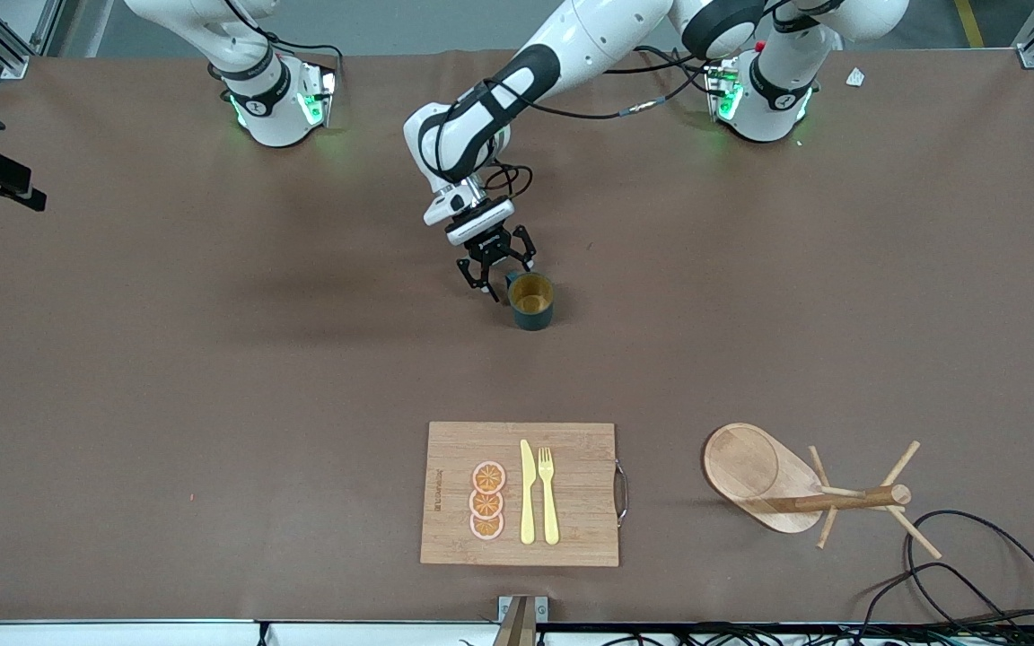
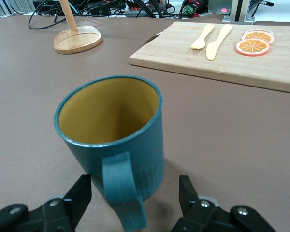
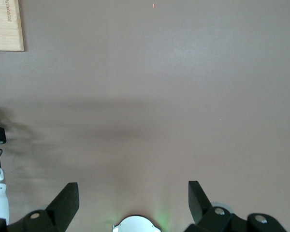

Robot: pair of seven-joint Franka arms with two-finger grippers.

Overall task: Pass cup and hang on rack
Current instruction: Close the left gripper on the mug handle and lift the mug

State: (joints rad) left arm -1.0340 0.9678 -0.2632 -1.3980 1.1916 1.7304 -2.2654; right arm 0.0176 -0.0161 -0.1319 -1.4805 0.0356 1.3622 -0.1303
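Cup [image 2: 111, 140] handle between left gripper [image 2: 134, 205] fingers [image 2: 77, 195].

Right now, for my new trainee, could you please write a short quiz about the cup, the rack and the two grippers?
1. True or false: the cup stands upright on the table.
2. The left gripper has its open fingers on either side of what: A) the cup's handle, B) the fork, C) a peg of the rack?
3. What lies on the cutting board besides the knife and fork?

Key:
1. True.
2. A.
3. Three orange slices. The rack stands beside the board; the right gripper waits open.
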